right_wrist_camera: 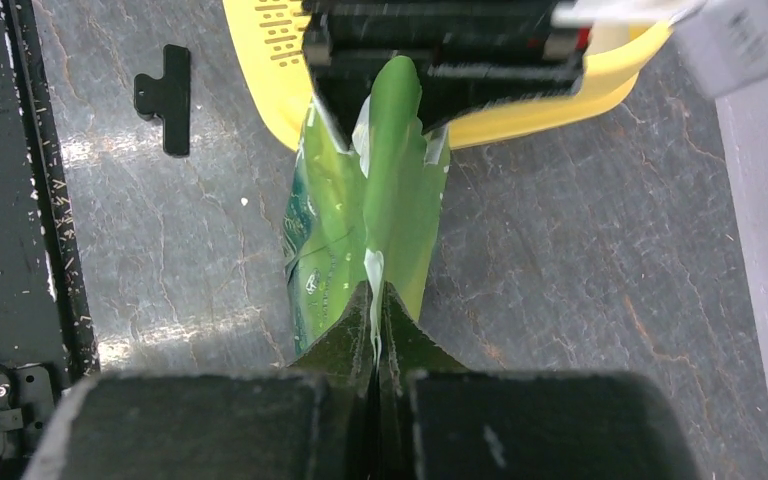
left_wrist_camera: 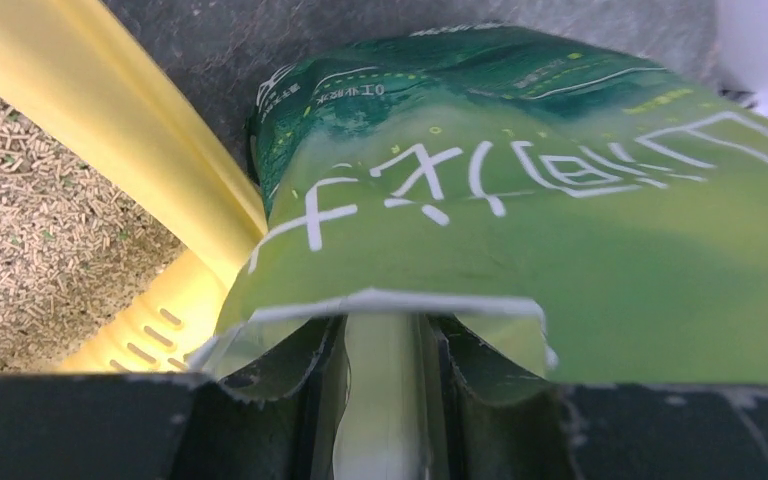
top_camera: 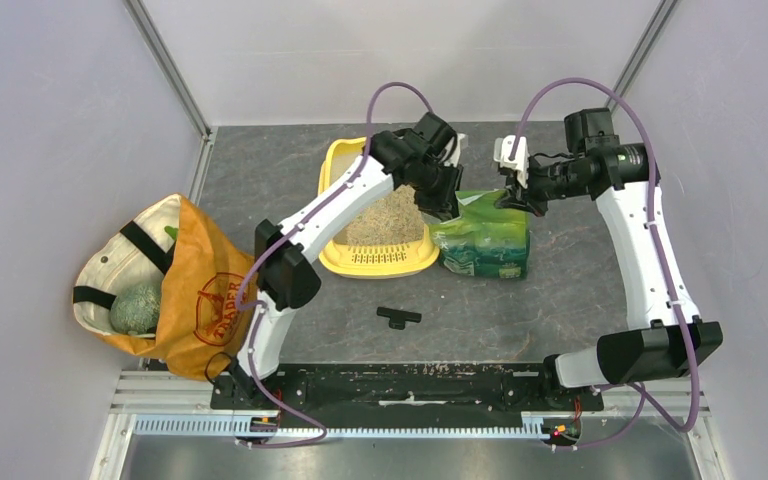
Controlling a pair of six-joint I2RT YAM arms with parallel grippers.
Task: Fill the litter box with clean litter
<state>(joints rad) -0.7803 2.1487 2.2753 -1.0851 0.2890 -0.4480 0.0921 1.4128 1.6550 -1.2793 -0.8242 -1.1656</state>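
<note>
The yellow litter box (top_camera: 332, 170) lies at the middle back of the table, its slotted lip toward me, with beige litter (top_camera: 385, 222) inside. A green printed bag (top_camera: 485, 240) stands just right of it, touching its rim. My left gripper (top_camera: 447, 203) is shut on the bag's top edge at the left, and my right gripper (top_camera: 513, 196) is shut on it at the right. The left wrist view shows the bag (left_wrist_camera: 520, 200), the box rim (left_wrist_camera: 110, 110), litter (left_wrist_camera: 30, 220) and the left gripper (left_wrist_camera: 385, 335). The right wrist view shows the right gripper (right_wrist_camera: 375, 295) pinching the bag (right_wrist_camera: 380, 200) beside the box (right_wrist_camera: 260, 60).
An orange-and-cream tote bag (top_camera: 190, 290) sits at the left wall. A small black T-shaped piece (top_camera: 399, 317) lies on the table in front of the litter box; it also shows in the right wrist view (right_wrist_camera: 165, 95). Enclosure walls close in on three sides.
</note>
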